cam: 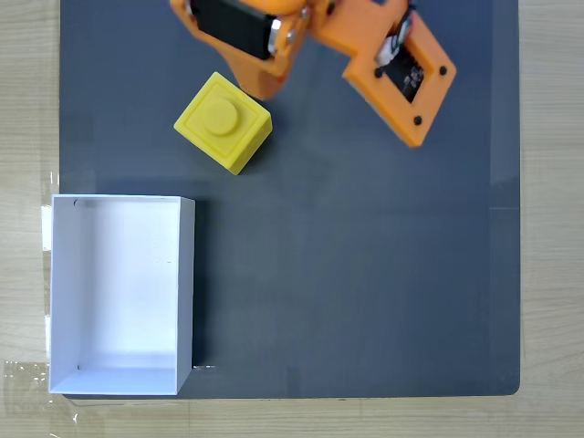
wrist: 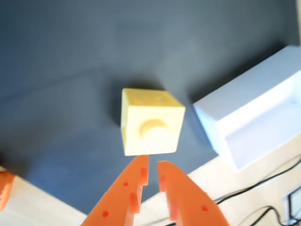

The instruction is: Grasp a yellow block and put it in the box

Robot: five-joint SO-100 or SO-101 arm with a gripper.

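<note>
The orange gripper (wrist: pixel 153 165) enters the wrist view from the six o'clock edge, its two fingers (wrist: pixel 123 193) drawn almost together with only a thin slit between the tips; they clasp nothing, and the tips sit just short of the yellow block (wrist: pixel 151 123), which lies at twelve o'clock from them. The closeness of the tips suggests the fingers will have to spread before any grasp, since the block looks far wider than the slit.

In the fixed view the yellow block (cam: pixel 224 122) stands on the dark grey mat (cam: pixel 365 274), turned corner-on so its edges run diagonal to the mat's sides, its single round stud facing up; the orange arm reaches in from the top edge, and the gripper's tip sits just at the block's one o'clock side; whether it touches I cannot tell. The diagonal set of the block probably matters: the fingers would need to line up with a pair of flat faces, not the corners.

The white box (cam: pixel 187 283) lies at seven o'clock from the block in the fixed view, apart from it, straddling the mat's left edge and the pale wooden table (cam: pixel 552 228); it is open-topped, shallow and thin-walled; nothing lies inside it. In the wrist view the box (wrist: pixel 221 106) sits at three o'clock from the block; dark cables (wrist: pixel 263 179) run along the table beyond it.
</note>
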